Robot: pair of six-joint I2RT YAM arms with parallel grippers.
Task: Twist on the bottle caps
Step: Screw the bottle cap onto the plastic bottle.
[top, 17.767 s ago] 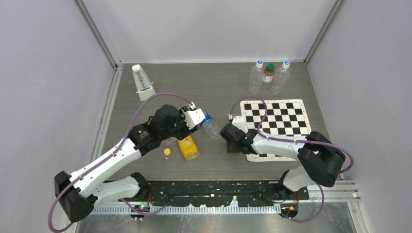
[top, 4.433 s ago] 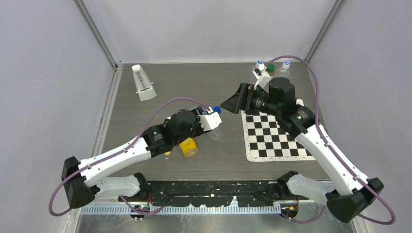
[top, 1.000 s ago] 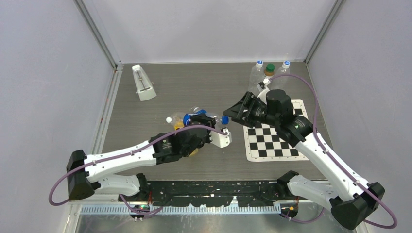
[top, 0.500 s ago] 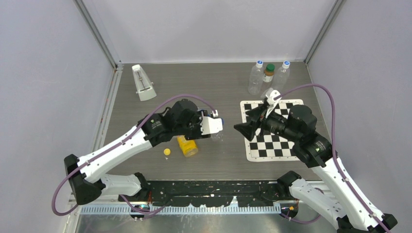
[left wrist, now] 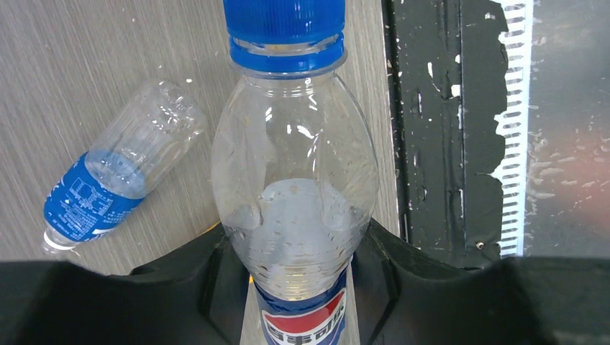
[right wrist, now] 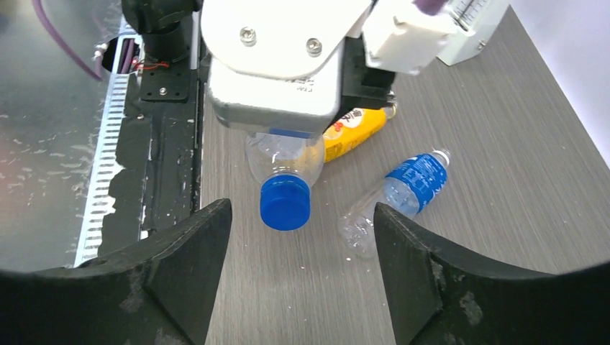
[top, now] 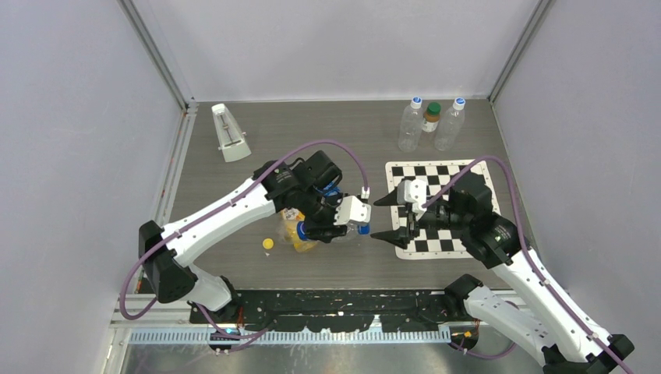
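- The right gripper has spread its jaws wide.
- Between its fingers, untouched, sits the round blue plastic screw cap, on a clear plastic cola bottle.
- The left gripper clamps that bottle's body.
- A small yellow plastic cap lies loose, off to the left gripper's left.

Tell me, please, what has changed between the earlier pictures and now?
The right tool came up from the table and faces, open, the blue cap on the clear bottle. The left tool carried that bottle nearer, still gripping it. The yellow cap and yellow bottle stayed.
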